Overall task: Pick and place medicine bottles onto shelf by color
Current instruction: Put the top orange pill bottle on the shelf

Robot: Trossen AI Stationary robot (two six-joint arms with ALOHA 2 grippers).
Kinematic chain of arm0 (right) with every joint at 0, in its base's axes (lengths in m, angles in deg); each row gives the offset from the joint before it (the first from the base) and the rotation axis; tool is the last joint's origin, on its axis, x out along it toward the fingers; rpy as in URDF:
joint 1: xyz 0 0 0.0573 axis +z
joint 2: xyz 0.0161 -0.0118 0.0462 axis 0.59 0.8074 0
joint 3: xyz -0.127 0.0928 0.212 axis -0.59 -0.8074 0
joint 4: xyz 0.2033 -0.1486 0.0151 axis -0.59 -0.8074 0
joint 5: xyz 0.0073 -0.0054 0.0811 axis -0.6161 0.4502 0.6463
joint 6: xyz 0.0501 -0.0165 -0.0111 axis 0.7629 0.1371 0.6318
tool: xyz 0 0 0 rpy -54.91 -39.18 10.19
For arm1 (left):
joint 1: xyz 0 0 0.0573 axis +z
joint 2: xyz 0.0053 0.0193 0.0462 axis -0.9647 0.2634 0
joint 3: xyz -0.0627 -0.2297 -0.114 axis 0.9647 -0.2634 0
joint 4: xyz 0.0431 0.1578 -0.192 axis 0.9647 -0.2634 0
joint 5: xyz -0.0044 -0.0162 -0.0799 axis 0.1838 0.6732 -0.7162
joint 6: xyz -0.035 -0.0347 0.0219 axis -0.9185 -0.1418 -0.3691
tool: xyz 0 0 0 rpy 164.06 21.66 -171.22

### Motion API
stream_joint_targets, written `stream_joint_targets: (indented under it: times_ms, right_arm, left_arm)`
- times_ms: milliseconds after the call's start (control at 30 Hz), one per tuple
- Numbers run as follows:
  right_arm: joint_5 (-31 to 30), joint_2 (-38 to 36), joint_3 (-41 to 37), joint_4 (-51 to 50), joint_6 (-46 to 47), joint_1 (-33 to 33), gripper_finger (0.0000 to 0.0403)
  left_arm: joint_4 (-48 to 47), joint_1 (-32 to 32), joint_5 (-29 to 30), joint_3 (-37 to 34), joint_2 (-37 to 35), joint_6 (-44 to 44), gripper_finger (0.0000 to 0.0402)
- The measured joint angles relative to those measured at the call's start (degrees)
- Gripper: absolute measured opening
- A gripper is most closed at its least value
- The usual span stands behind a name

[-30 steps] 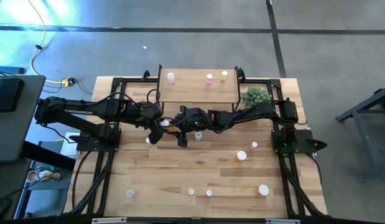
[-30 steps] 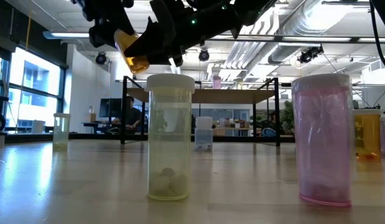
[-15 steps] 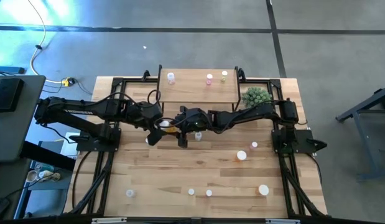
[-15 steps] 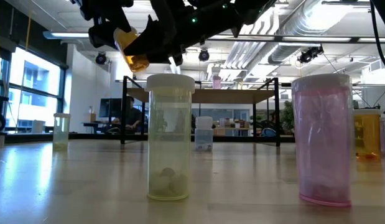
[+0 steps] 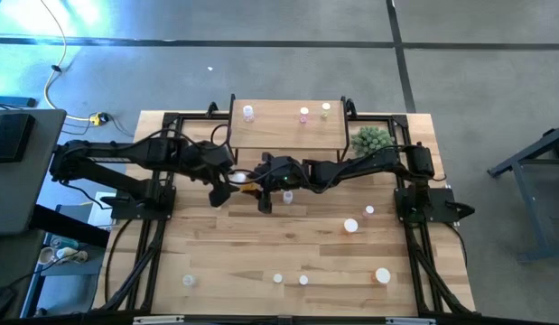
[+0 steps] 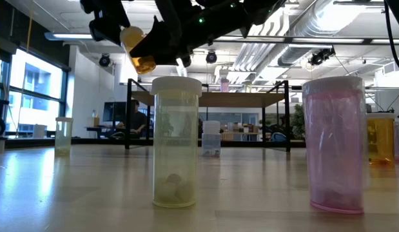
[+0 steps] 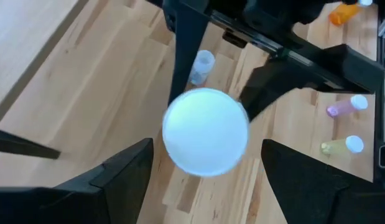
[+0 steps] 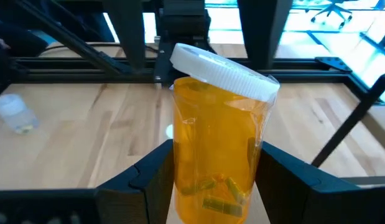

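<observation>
An orange medicine bottle [image 8: 217, 149] with a white cap [image 7: 206, 130] is held in the air in front of the shelf [image 5: 286, 125]. My right gripper [image 5: 254, 186] is shut on it. My left gripper [image 5: 223, 178] is open at the bottle's cap end; its fingers stand on either side of the cap without touching it. A clear, a pink and a yellow-green bottle stand on the shelf board. Several more bottles stand on the tabletop, among them a yellow-green one [image 6: 176, 142] and a pink one [image 6: 336, 145]. My right gripper pinches the orange bottle's body, at its lower part [image 8: 183, 180], between its two fingers. The fingers come from the table's right and lie across the bottle. The bottle is lifted clear of the table and tilted, its cap [image 6: 130, 37] toward the left arm.
A green spiky plant [image 5: 371, 139] stands right of the shelf. Loose bottles stand at the table's right [image 5: 351, 225] and along its near edge [image 5: 303, 280]. A clear bottle [image 5: 288, 196] stands just below the grippers. Black frame rails run along both table sides.
My left gripper has opened slightly wider around the orange bottle's cap, which still sits between its fingers. My right gripper has kept the bottle in place, tilted as before.
</observation>
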Motion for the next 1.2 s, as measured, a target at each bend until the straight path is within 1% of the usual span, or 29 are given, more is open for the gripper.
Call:
stream_joint_targets:
  times_ms: [167,400,533,667,767,900,1067,1200]
  right_arm:
    - [-1.4,-0.4,0.0,-1.0,0.0,-0.1,0.0188]
    - [-4.8,-4.6,0.0,-5.0,-0.2,-1.4,0.0188]
    - [-5.0,-6.9,0.0,-6.0,-1.2,-2.6,0.0188]
    - [-5.0,-8.7,0.0,-7.2,-2.7,-4.2,0.0188]
    - [-5.0,-10.0,0.0,-7.2,-3.6,-5.5,0.0188]
    - [-5.4,-11.6,0.0,-7.9,-4.9,-7.6,0.0188]
    - [-8.2,-14.8,0.0,-7.7,-6.4,-10.2,0.0188]
    - [-8.4,-18.1,0.0,-7.8,-7.1,-12.1,0.0188]
  left_arm:
    - [-2.0,0.0,0.0,1.4,0.0,0.7,0.0289]
    - [-3.5,0.0,-0.8,2.3,-0.8,3.9,0.0289]
    - [-3.6,0.0,-2.4,2.3,-1.7,6.5,0.0289]
    - [-3.6,0.0,-1.9,2.3,-2.0,9.9,0.0289]
    - [0.6,0.0,-0.1,0.4,-2.1,12.0,0.0289]
    - [7.5,1.0,-0.2,-4.4,-2.0,13.8,0.0289]
    - [13.5,3.9,-0.2,-8.3,-2.0,15.2,0.0289]
    - [17.8,6.2,-0.3,-9.9,-2.0,15.6,0.0289]
